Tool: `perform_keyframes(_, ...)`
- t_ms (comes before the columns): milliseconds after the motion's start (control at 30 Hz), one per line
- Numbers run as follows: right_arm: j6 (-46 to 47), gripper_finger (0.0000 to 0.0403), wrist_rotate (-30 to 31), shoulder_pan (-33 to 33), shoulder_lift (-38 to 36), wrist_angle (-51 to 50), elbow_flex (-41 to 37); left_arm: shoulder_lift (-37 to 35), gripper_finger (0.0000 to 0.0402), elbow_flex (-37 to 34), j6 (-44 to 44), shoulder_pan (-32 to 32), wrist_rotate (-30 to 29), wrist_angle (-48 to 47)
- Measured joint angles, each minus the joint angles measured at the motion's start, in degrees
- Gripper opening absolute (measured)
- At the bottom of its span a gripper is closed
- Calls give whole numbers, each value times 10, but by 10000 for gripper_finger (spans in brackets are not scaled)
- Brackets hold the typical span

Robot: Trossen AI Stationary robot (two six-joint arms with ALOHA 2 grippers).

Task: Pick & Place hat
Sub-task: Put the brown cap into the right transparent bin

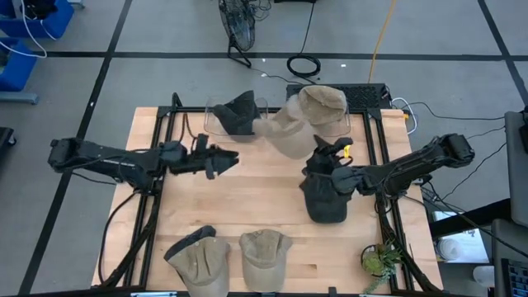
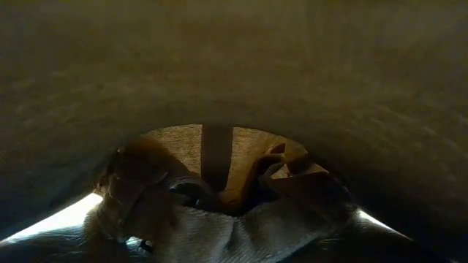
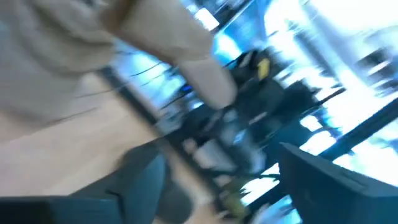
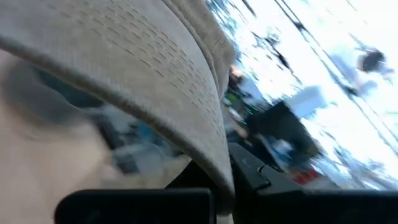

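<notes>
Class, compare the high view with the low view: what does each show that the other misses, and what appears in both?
Only the high view shows the wooden table, both arms, the open left gripper, the right gripper over a dark hat, another dark hat and a small plant. Only the low view shows a hat's inside, close up, with its strap. Both show tan hat fabric: two tan hats at the table's near edge.

Dark hat (image 1: 324,198): lies on the table below my right fingers (image 1: 340,176), which are pinched on the tan hat's brim.
Tan hat (image 1: 290,129): over the table's far side, beyond my spread left fingers (image 1: 216,160), free of them.
Second dark hat (image 1: 238,114): just beside the tan one.
Two tan hats (image 1: 200,257) (image 1: 264,256): near edge, well apart from my fingers.
</notes>
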Motion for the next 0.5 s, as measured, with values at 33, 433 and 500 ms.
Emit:
perform_keyframes(33, -17, 5, 10, 0, 1, 11, 0, 20, 331, 7, -18, 10, 14, 26)
perform_keyframes(433, -51, 5, 43, 0, 21, 66, 0, 204, 391, 175, -93, 87, 84, 31)
perform_keyframes(500, -48, 5, 39, 3, 21, 74, 0, 219, 383, 197, -94, 97, 90, 29)
